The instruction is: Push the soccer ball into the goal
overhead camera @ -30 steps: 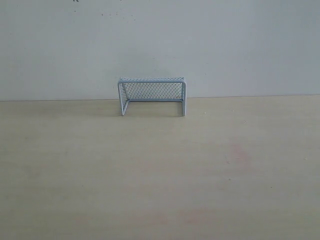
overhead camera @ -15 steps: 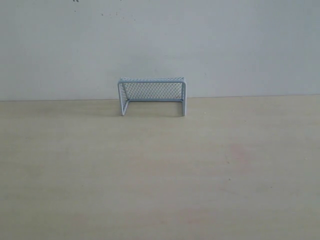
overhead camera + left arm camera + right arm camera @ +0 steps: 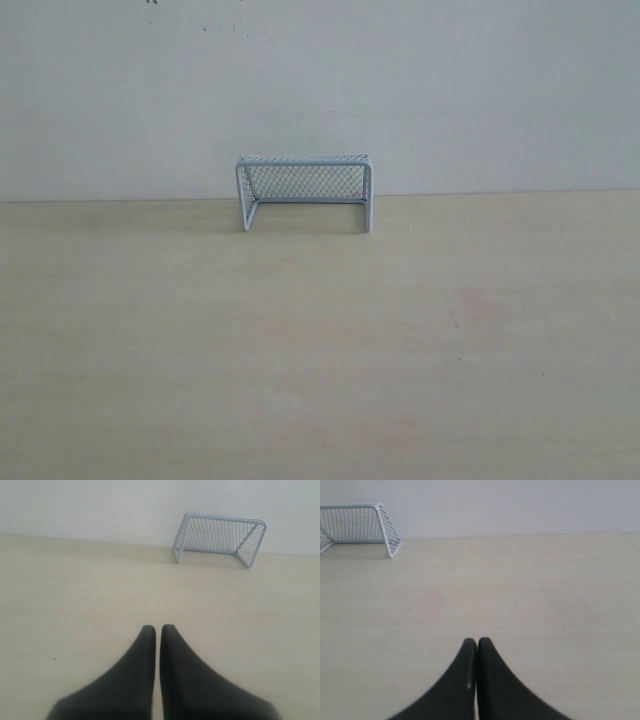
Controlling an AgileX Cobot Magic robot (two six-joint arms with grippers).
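Observation:
The pale blue-white goal [image 3: 305,192] with mesh netting stands at the far edge of the table against the wall, its mouth facing the camera. It also shows in the left wrist view, goal [image 3: 219,538], and partly in the right wrist view, goal [image 3: 355,527]. The soccer ball is out of view in every frame. My left gripper [image 3: 158,628] is shut with nothing between its black fingers, well short of the goal. My right gripper [image 3: 477,641] is shut and empty too, over bare table. Neither gripper appears in the exterior view.
A light wooden table [image 3: 320,340] stretches from the front to a plain white wall [image 3: 320,80]. A faint pinkish stain [image 3: 475,305] marks the table right of the middle.

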